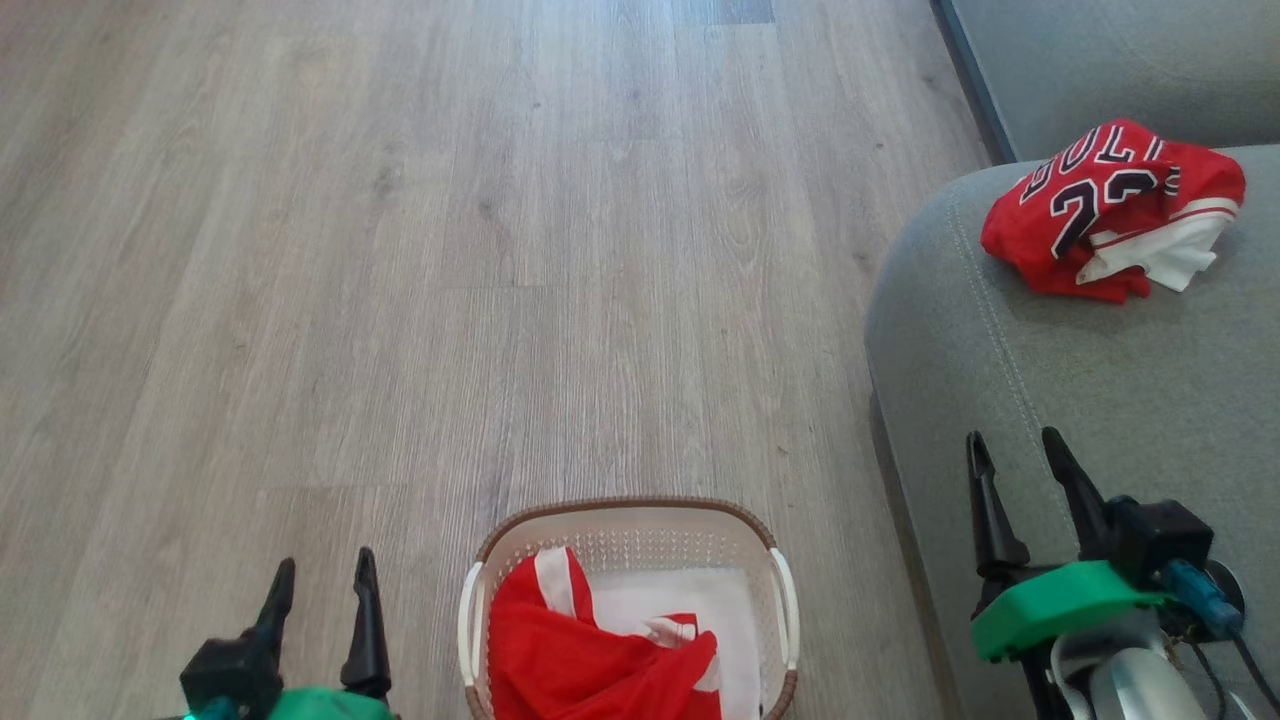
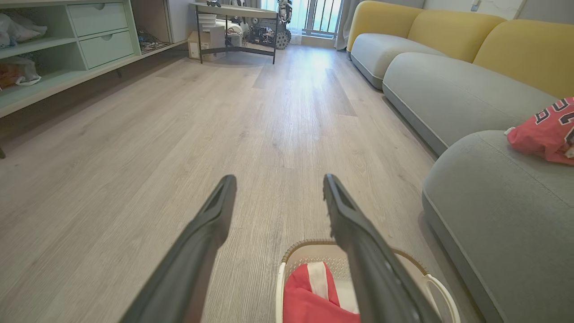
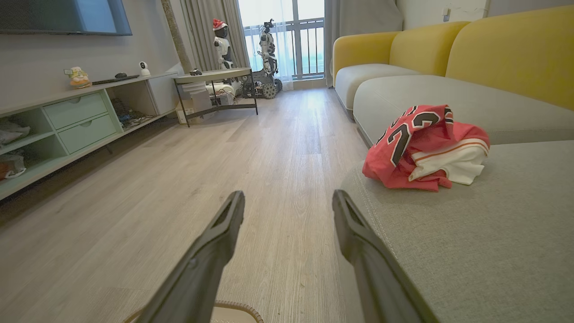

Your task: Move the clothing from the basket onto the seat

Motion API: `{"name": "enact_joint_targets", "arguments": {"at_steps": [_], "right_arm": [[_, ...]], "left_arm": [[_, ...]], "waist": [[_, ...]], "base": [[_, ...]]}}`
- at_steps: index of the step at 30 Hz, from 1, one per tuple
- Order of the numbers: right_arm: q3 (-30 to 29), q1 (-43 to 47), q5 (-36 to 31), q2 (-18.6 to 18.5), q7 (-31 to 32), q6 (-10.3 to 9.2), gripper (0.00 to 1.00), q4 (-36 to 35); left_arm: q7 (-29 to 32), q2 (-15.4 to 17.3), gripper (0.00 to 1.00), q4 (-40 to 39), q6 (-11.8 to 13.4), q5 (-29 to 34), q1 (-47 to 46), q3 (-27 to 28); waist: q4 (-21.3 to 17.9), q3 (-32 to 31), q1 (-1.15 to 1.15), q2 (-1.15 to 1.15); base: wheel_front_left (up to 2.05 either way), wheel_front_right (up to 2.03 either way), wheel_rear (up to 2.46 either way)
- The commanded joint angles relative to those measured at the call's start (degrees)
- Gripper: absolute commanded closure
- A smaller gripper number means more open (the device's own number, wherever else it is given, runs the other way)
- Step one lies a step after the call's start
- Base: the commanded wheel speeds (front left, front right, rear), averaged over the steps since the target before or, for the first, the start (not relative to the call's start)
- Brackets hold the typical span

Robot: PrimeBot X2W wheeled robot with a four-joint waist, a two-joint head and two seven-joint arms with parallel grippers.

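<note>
**1 garment on the seat, 1 in the basket**

We see the "23" jersey (image 1: 1110, 210) lying crumpled on the grey-green seat (image 1: 1100, 380), near its rounded corner. The plain red garment (image 1: 580, 660) lies bunched in the basket (image 1: 625, 505), which stands on the wooden floor (image 1: 400, 250) just beside the seat. Our left hand (image 1: 325, 560) hovers over the floor left of the basket, its 2 fingers spread apart. Our right hand (image 1: 1012, 435) hangs above the seat's edge, fingers likewise spread.

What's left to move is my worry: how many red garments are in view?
2. The numbered jersey lies crumpled on the sofa seat; a plain red garment sits in the basket. Another could be hidden beneath it.
</note>
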Motion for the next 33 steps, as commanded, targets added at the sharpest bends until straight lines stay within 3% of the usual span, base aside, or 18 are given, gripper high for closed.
{"name": "enact_joint_targets", "arguments": {"at_steps": [1,33], "right_arm": [[1.5,-1.6,0.2,0.0,-0.7,-0.02,0.00,-1.9],[1.3,-1.4,0.4,0.0,-0.7,-0.02,0.00,-0.2]], "left_arm": [[-0.7,0.0,0.00,-1.5,-0.4,0.7,-1.8,2.8],[-0.7,-3.1,0.00,0.6,-5.2,5.0,-1.5,7.6]], "waist": [[0.0,0.0,0.00,0.00],[0.2,0.1,0.00,0.00]], "base": [[0.00,0.00,0.00],[0.00,0.00,0.00]]}}
